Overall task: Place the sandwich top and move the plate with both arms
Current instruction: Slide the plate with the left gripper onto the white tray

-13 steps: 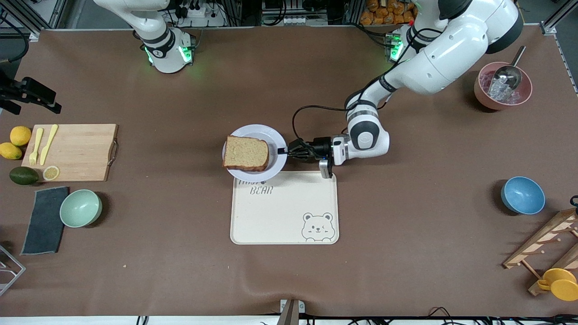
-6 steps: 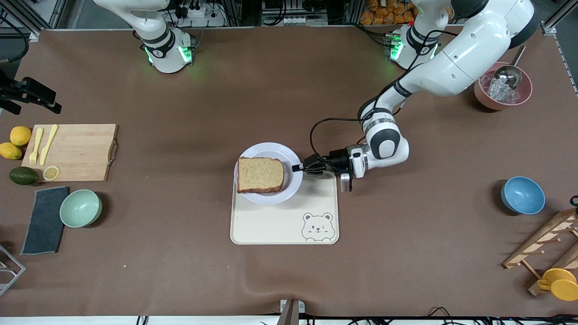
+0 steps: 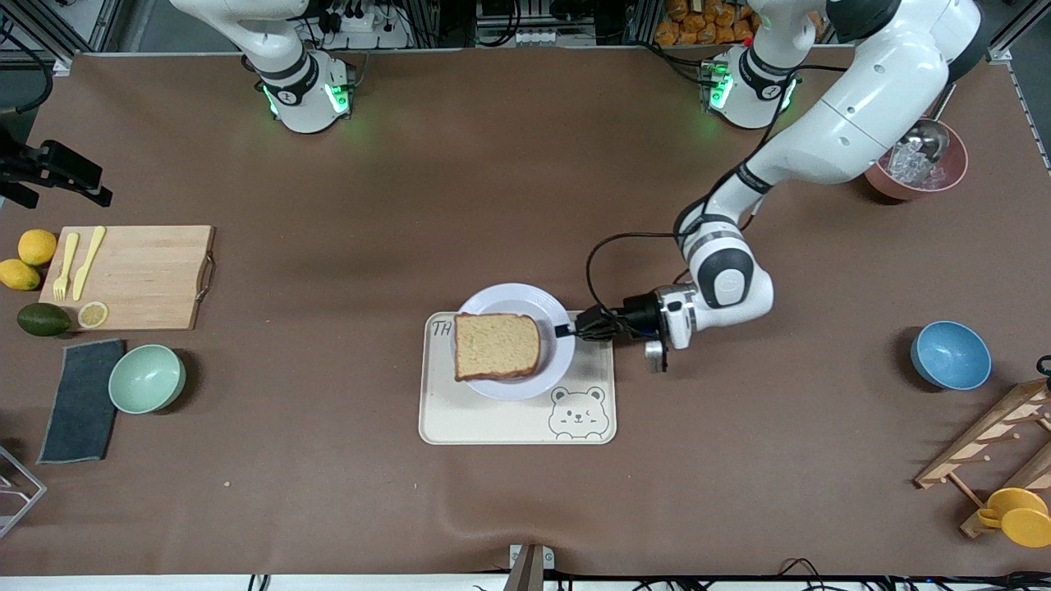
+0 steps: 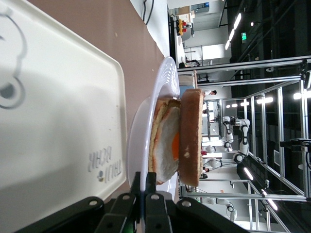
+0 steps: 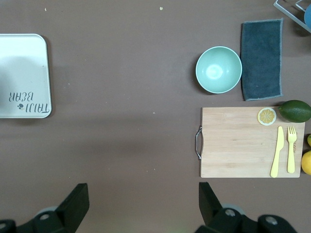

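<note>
The lavender-white plate (image 3: pixel 552 316) carries a sandwich, with the plain bread top (image 3: pixel 496 345) lying on it. In the left wrist view the top (image 4: pixel 190 136) sits over a fried egg (image 4: pixel 167 145) on a lower slice. My left gripper (image 3: pixel 565 331) is shut on the plate's rim (image 4: pixel 146 145) and holds the plate over the cream bear tray (image 3: pixel 493 419). My right gripper (image 5: pixel 141 204) is open and empty, high above bare table near the right arm's base; its fingers show at the left edge of the front view.
A wooden cutting board (image 3: pixel 135 277) with yellow cutlery, lemons, an avocado, a green bowl (image 3: pixel 147 377) and a dark cloth lie at the right arm's end. A blue bowl (image 3: pixel 950 355), a pink ice bowl (image 3: pixel 891 176) and a wooden rack lie at the left arm's end.
My left gripper has carried the plate with the sandwich toward the front camera and the left arm's end, from the table beside the tray to over the tray.
</note>
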